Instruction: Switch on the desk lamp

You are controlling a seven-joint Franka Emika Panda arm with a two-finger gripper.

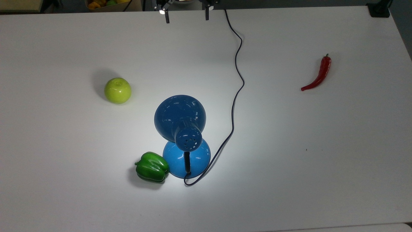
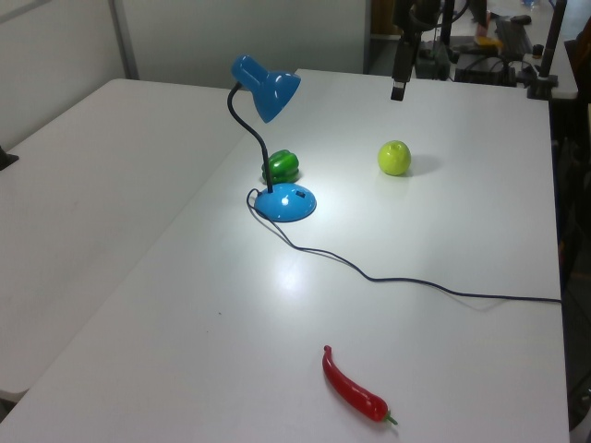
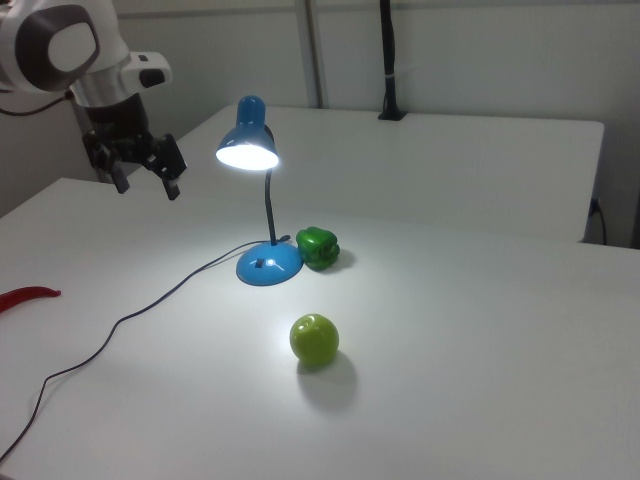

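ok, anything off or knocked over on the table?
Nothing stands out. The desk lamp stands upright and lit, the green pepper sits against its base, and the apple and chili lie apart, intact. The open claw is empty.
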